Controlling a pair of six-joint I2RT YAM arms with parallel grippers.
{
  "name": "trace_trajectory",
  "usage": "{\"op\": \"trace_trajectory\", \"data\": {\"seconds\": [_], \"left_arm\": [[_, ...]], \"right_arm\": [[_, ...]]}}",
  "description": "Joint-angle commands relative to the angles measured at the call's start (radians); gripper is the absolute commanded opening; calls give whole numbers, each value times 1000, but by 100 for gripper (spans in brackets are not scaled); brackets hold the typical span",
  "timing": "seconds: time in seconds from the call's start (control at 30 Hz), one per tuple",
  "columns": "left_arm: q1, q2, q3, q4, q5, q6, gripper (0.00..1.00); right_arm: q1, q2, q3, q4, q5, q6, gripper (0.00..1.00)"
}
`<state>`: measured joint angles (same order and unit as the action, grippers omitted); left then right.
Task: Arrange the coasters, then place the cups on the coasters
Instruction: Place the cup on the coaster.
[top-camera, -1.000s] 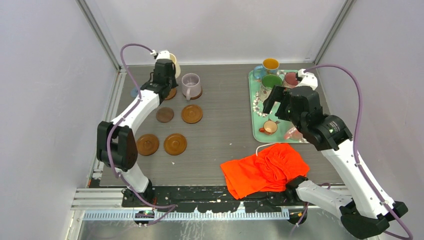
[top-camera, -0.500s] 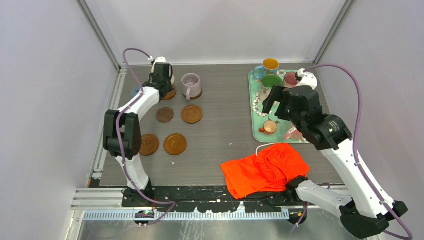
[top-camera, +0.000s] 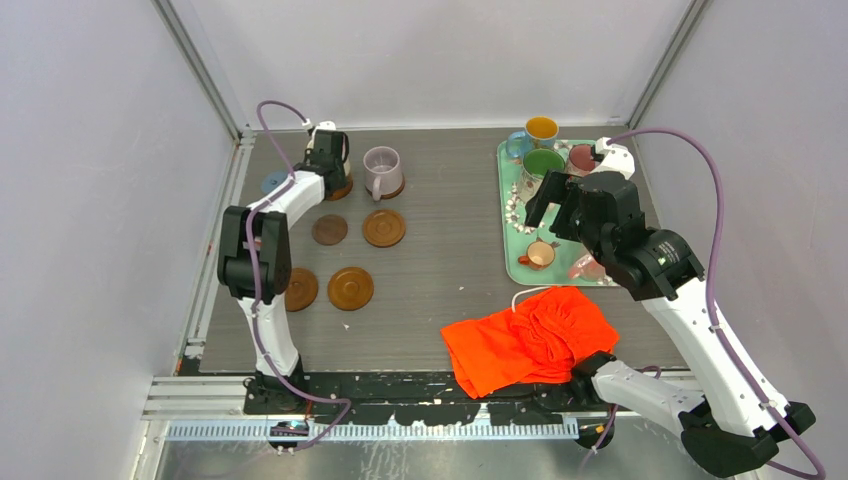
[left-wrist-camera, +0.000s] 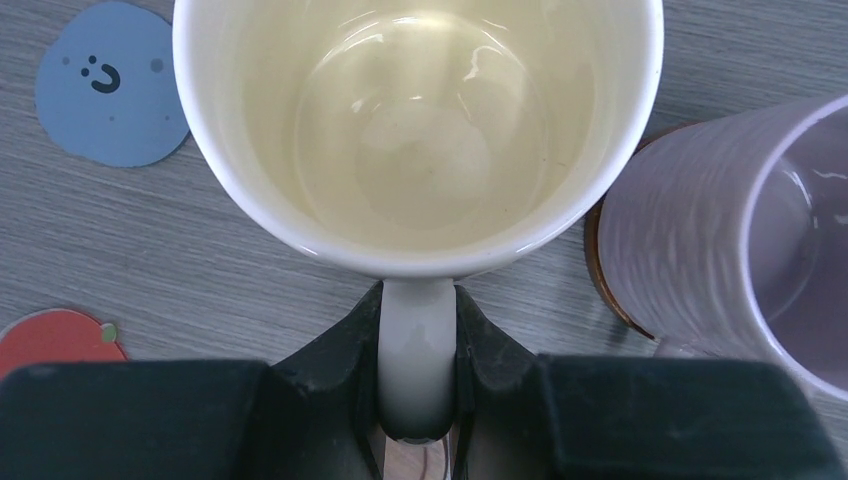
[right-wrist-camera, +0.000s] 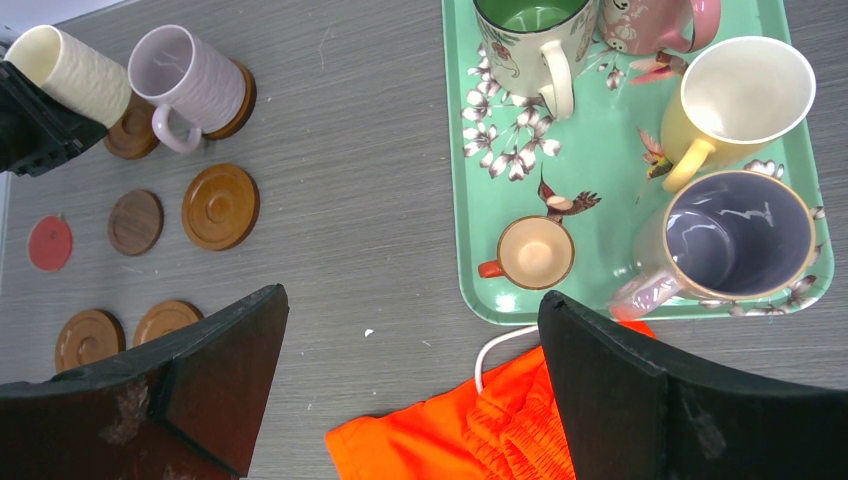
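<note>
Cream cup (left-wrist-camera: 420, 130) sits in the far-left corner of the table (top-camera: 450, 230), held by its handle. The left end effector (left-wrist-camera: 418, 375) is clenched on that handle from above, one finger on each side. The left wrist view looks straight down into the empty mouth, so the cup's long axis runs about vertical, with the body just ahead of the fingers and the handle turned back toward them. In the right wrist view the cup is over a brown coaster (right-wrist-camera: 130, 135), part of which shows past its base. Whether the base rests on the disc or hangs just above it, I cannot tell.

Just beside it, toward the right edge, the lilac cup (right-wrist-camera: 190, 80) stands upright on its own coaster, its wall close to the cream rim. A blue coaster (left-wrist-camera: 110, 85) and a red coaster (left-wrist-camera: 55, 340) lie bare toward the left edge, and four bare wooden coasters (right-wrist-camera: 220, 205) lie nearer the near edge.

The step in hand looks like setting this cup down. It likely turns on the base being centred on the disc before the fingers let go, and on staying clear of the lilac cup.

The left arm is the nearer one. The right end effector (right-wrist-camera: 412, 310) is spread wide and empty over the tray (right-wrist-camera: 455, 200) at the far-right, well apart, where the other cups wait.
</note>
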<state>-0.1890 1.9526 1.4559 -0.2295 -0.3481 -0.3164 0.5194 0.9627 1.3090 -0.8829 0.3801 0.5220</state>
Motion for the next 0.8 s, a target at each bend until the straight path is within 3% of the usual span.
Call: {"op": "trace_trajectory", "data": {"seconds": [0.0,0.77], "left_arm": [[15,-19,65,96,-29,-18,0],[39,45,46,71,24,-99,0]], "right_arm": [[-3,2,33,24,5,1,100],[-3,-9,17,16,10,11,100]]}}
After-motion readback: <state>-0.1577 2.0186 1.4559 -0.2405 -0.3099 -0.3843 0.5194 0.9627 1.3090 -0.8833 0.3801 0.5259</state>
